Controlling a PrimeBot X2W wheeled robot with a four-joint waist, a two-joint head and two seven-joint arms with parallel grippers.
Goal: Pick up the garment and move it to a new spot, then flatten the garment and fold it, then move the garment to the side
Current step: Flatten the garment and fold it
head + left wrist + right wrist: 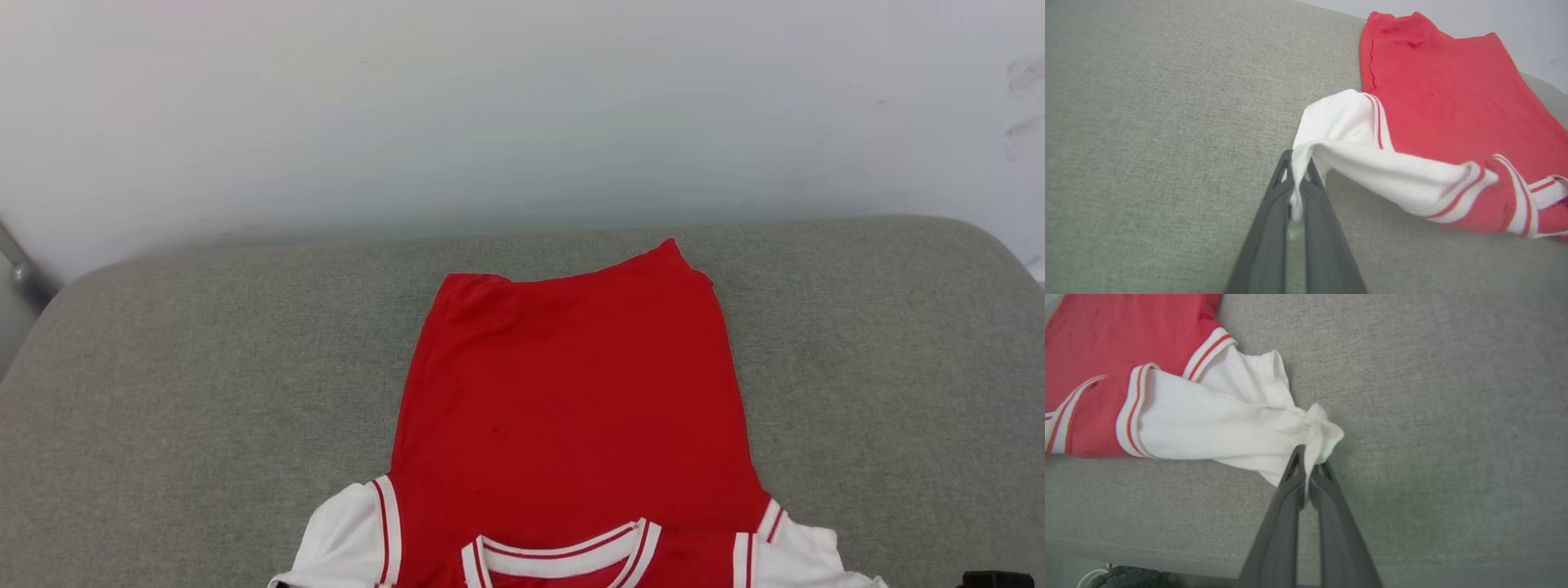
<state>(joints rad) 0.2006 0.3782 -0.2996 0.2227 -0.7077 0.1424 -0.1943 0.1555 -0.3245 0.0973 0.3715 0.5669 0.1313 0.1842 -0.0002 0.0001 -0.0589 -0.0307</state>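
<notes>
Red, limp fabric, the garment [571, 392] lies at the lower centre of the head view on the grey cushion [163, 392], and we judge it light and stretchy, well held by our left end effector [1299, 160] and right end effector [1310, 457], each clenched on a white sleeve [1339, 118].

Red garment [571, 392], white sleeves; grey cushion [163, 392].
</notes>
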